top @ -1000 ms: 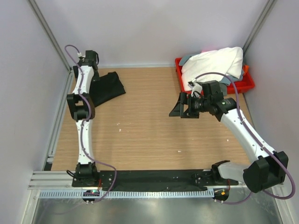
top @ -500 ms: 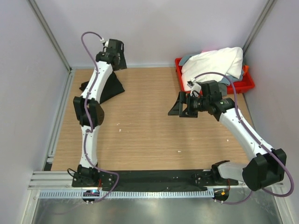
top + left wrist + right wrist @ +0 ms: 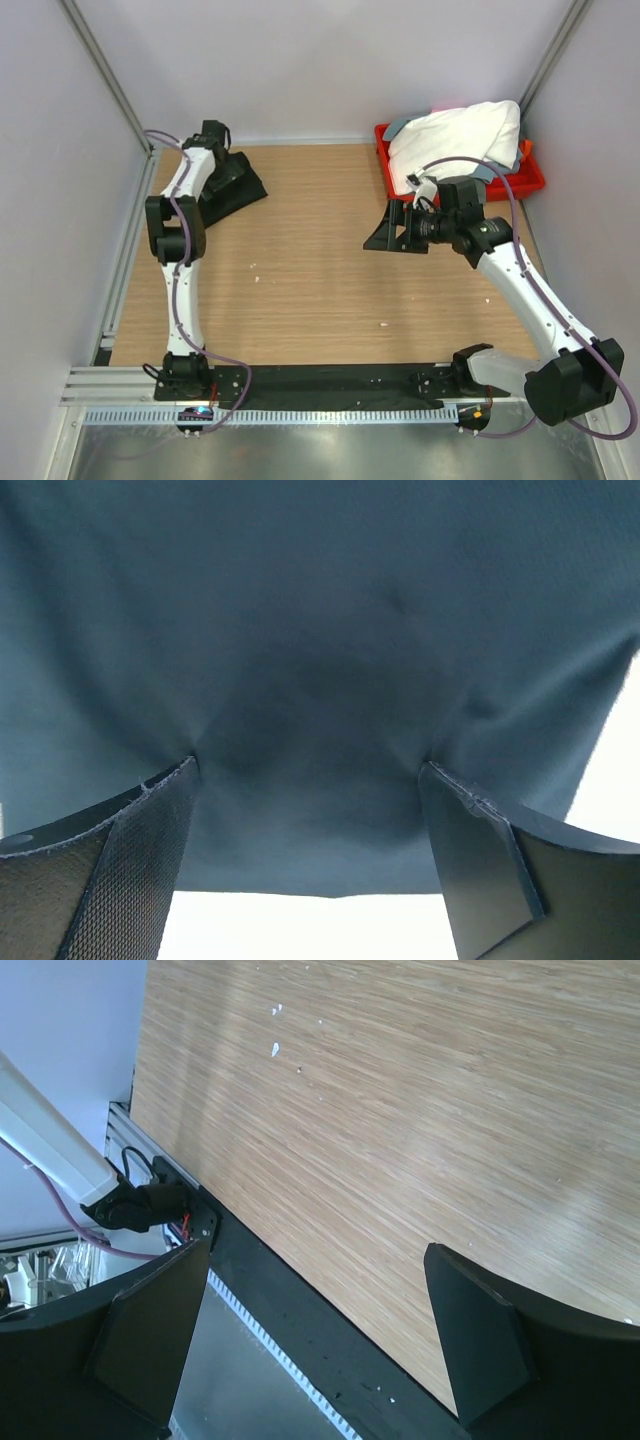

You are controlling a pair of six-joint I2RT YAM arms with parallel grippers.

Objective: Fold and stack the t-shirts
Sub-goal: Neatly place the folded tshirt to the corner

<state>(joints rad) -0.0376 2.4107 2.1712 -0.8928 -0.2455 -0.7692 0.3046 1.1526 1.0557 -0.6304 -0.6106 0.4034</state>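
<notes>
Wood-grain table (image 3: 300, 290) shows beneath the right fingers (image 3: 379, 237), spread wide and holding nothing, right of its middle. At the far left corner the left fingers (image 3: 128, 872), also apart, press their tips into the black t-shirt (image 3: 238, 188). At the far right corner the white t-shirt (image 3: 455, 135) is heaped over the grey t-shirt (image 3: 397, 127) in the red tray (image 3: 530, 183).

Left arm (image 3: 178, 270) stretches to the frame's upper left, left gripper (image 3: 310, 768) tipped downward, fingers spread wide. Right arm (image 3: 525, 290) bends toward centre right, right gripper (image 3: 383, 232) slanted downward, pointing left, fingers wide apart.
</notes>
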